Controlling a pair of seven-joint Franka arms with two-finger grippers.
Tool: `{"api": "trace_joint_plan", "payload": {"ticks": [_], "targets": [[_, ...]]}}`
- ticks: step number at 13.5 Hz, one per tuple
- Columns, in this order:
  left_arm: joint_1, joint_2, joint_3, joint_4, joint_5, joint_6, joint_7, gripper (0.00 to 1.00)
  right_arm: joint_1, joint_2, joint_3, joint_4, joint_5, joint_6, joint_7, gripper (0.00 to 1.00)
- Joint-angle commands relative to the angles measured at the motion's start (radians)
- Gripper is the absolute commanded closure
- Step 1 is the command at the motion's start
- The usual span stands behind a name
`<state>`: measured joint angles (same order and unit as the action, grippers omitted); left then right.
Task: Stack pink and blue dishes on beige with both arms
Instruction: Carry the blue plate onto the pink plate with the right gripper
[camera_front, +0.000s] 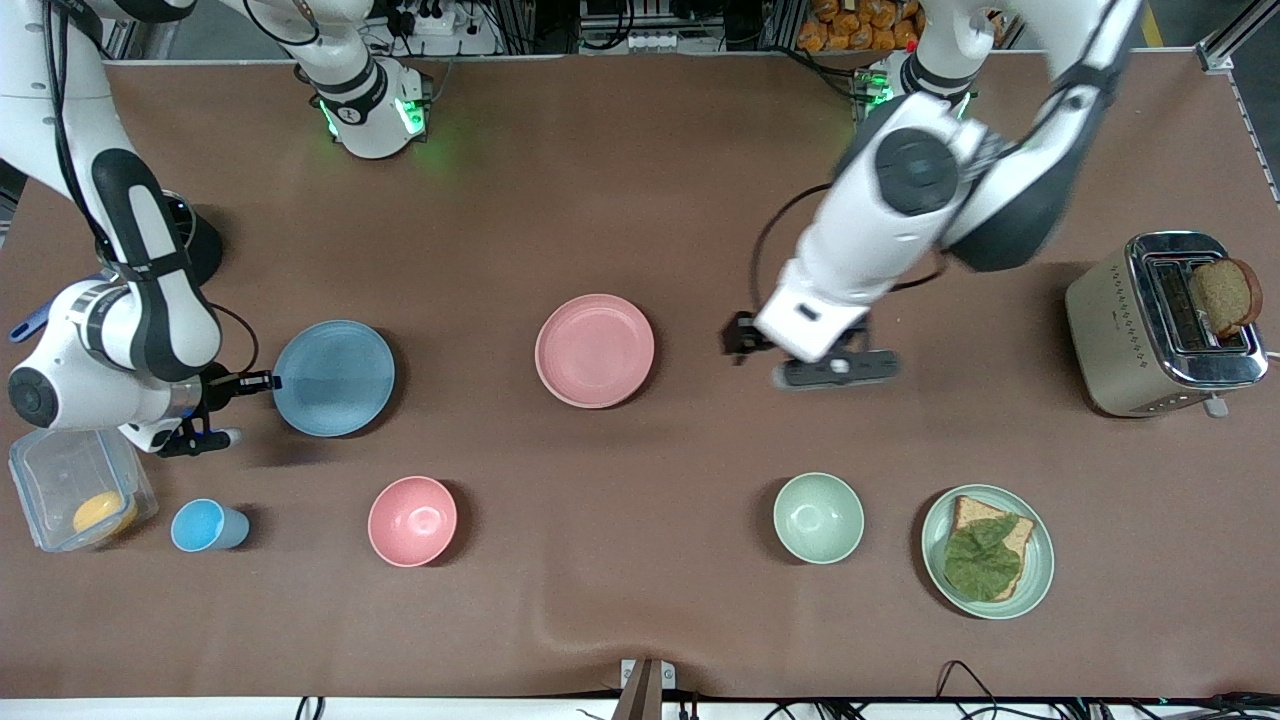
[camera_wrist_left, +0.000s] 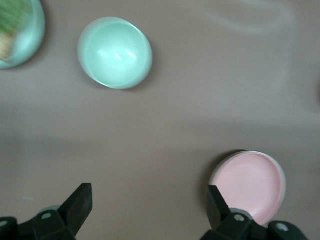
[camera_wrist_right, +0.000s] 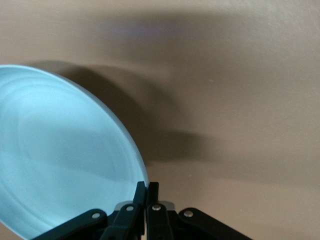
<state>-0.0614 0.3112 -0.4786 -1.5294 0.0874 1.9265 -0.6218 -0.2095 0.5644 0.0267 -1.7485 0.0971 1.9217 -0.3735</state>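
One blue plate (camera_front: 333, 378) is pinched at its rim by the right claw (camera_front: 262, 380); one pink plate (camera_front: 594, 350) lies beside the wide-open, empty left claw (camera_front: 745, 345).

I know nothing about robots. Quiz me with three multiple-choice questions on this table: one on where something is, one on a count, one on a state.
1. What stands nearer the front camera than the pink plate?
A. toaster
B. pink bowl
C. blue plate

2. How many bowls are there?
A. two
B. one
C. four

3. The right gripper is:
A. wide open
B. shut on the blue plate's rim
C. holding a cup

Answers: 1 B, it lies lower in the front view. 2 A, pink and green bowl. 3 B, the right wrist view shows its fingers pinching the rim.
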Motion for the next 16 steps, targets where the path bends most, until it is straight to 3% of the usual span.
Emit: {"api": "trace_joint_plan", "payload": {"ticks": [1, 4, 6, 7, 11, 13, 16], "targets": [[0.096, -0.13, -0.006, -0.032, 0.003, -0.095, 0.115, 0.0, 0.031, -0.052, 0.039, 0.032, 0.001, -0.094, 0.022, 1.0], [0.138, -0.22, 0.003, -0.025, 0.005, -0.191, 0.128, 0.0, 0.128, -0.093, 0.093, 0.03, 0.003, -0.154, 0.149, 1.0], [0.176, -0.231, 0.006, 0.023, 0.003, -0.25, 0.181, 0.0, 0.212, -0.097, 0.101, 0.027, 0.007, -0.151, 0.195, 1.0], [0.196, -0.242, 0.02, 0.047, 0.002, -0.28, 0.238, 0.0, 0.249, -0.093, 0.098, 0.027, 0.054, -0.147, 0.194, 1.0], [0.128, -0.303, 0.246, 0.052, 0.0, -0.326, 0.462, 0.0, 0.335, -0.089, 0.096, 0.024, 0.142, -0.119, 0.203, 1.0], [0.12, -0.305, 0.299, 0.051, 0.0, -0.328, 0.479, 0.0, 0.36, -0.081, 0.098, 0.023, 0.16, -0.09, 0.229, 1.0], [0.118, -0.305, 0.314, 0.049, 0.0, -0.328, 0.479, 0.0, 0.452, -0.069, 0.096, 0.024, 0.196, -0.008, 0.329, 1.0]]}}
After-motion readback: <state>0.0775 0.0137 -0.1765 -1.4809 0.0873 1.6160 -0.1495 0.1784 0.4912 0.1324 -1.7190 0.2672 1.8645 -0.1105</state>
